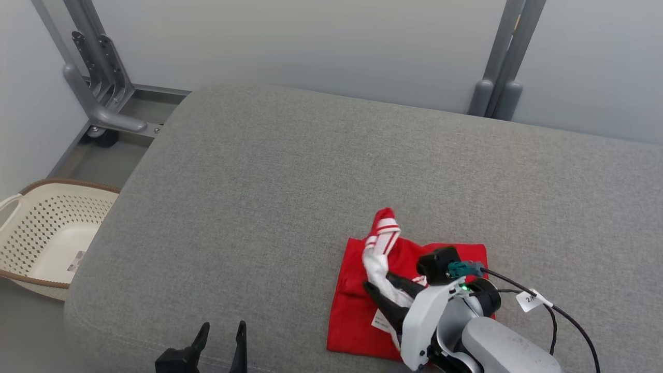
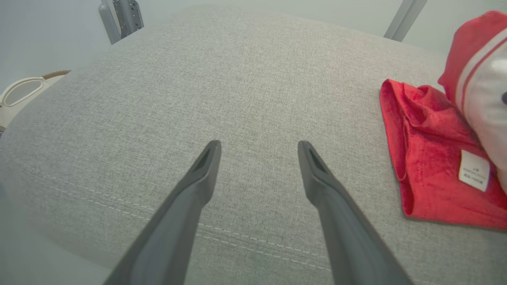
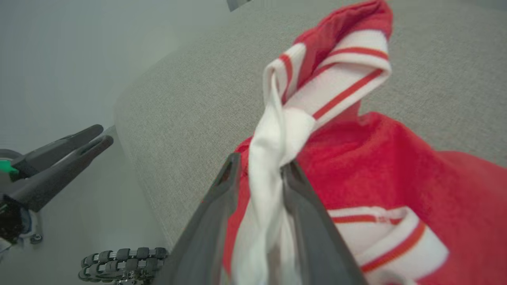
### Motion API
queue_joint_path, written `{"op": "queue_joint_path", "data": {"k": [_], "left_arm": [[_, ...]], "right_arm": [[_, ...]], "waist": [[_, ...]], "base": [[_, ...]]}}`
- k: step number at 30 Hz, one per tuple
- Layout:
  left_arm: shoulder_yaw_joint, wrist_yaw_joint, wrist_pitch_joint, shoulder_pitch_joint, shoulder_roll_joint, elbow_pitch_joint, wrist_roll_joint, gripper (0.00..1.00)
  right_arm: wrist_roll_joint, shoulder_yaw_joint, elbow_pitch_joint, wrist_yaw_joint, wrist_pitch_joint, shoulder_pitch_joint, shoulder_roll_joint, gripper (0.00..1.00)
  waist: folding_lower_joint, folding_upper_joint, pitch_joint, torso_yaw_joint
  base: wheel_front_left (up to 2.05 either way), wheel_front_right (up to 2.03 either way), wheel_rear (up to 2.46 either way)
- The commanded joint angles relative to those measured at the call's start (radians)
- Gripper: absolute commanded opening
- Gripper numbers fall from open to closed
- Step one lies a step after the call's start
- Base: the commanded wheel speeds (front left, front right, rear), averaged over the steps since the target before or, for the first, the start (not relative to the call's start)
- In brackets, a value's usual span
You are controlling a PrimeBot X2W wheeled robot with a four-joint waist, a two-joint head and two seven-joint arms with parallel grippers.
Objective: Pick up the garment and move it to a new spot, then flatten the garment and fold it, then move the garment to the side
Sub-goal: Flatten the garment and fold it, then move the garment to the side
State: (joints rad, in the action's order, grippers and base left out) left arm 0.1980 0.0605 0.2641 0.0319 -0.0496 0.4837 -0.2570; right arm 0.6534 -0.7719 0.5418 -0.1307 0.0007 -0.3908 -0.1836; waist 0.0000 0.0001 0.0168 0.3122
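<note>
Garment (image 1: 357, 311), red, its white strip pinched between right gripper (image 3: 261, 162) fingers.

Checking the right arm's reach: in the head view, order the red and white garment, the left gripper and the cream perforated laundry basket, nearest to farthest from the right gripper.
1. Red and white garment: pinched in the right gripper.
2. Left gripper: leftward, at the grey cushion's near edge.
3. Cream perforated laundry basket: far left, beside the cushion.

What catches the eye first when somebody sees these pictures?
The red garment with white striped trim lies near the right front of the grey cushion, a white strip of it between the fingers of the right pincer. The left pincer hangs open over bare cushion.
</note>
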Motion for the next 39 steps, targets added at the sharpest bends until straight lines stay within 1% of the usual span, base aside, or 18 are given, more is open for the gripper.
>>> {"op": "queue_joint_path", "data": {"k": [1,3,6,11,16,22,29,39], "left_arm": [[-0.003,0.000,-0.001,0.011,-0.003,-0.001,0.001,1.00],[-0.008,-0.006,-0.001,0.012,-0.003,-0.003,-0.002,1.00],[-0.012,-0.009,-0.001,0.006,-0.003,-0.009,-0.005,1.00],[-0.021,-0.012,-0.001,0.006,-0.003,-0.017,-0.004,1.00],[-0.028,-0.013,-0.001,0.011,-0.003,-0.024,-0.002,1.00],[-0.037,-0.006,-0.001,0.011,-0.003,-0.030,0.003,1.00],[-0.028,0.002,-0.001,-0.002,-0.003,-0.045,0.014,1.00],[-0.015,0.004,-0.001,-0.025,-0.003,-0.069,0.036,1.00]], "right_arm": [[0.012,0.006,0.005,0.000,-0.020,-0.015,0.008,1.00],[0.028,0.013,0.010,0.000,-0.040,-0.023,0.015,1.00],[0.051,0.034,-0.005,0.000,-0.082,-0.035,0.008,1.00],[0.085,0.127,-0.041,0.000,-0.169,-0.026,-0.036,1.00],[0.100,0.207,-0.048,0.000,-0.189,0.036,-0.090,1.00],[0.096,0.273,-0.021,0.000,-0.193,0.114,-0.110,1.00],[0.077,0.301,0.047,0.000,-0.201,0.150,-0.096,1.00],[0.075,0.314,0.179,0.000,-0.198,0.118,-0.062,1.00]], "waist": [[0.0000,-0.0001,-0.003,0.000],[0.0000,-0.0001,-0.005,-0.011],[0.0000,-0.0001,-0.006,-0.033],[0.0000,-0.0001,0.003,-0.074],[0.0000,-0.0001,0.015,-0.105],[0.0000,-0.0001,0.018,-0.121],[0.0000,-0.0001,0.002,-0.105],[0.0000,-0.0001,-0.031,-0.031]], "base": [[0.00,0.00,0.00],[0.00,0.00,0.00],[0.00,0.00,0.00],[0.00,0.00,0.00],[0.00,0.00,0.00],[0.00,0.00,0.00],[0.00,0.00,0.00],[0.00,0.00,0.00]]}}
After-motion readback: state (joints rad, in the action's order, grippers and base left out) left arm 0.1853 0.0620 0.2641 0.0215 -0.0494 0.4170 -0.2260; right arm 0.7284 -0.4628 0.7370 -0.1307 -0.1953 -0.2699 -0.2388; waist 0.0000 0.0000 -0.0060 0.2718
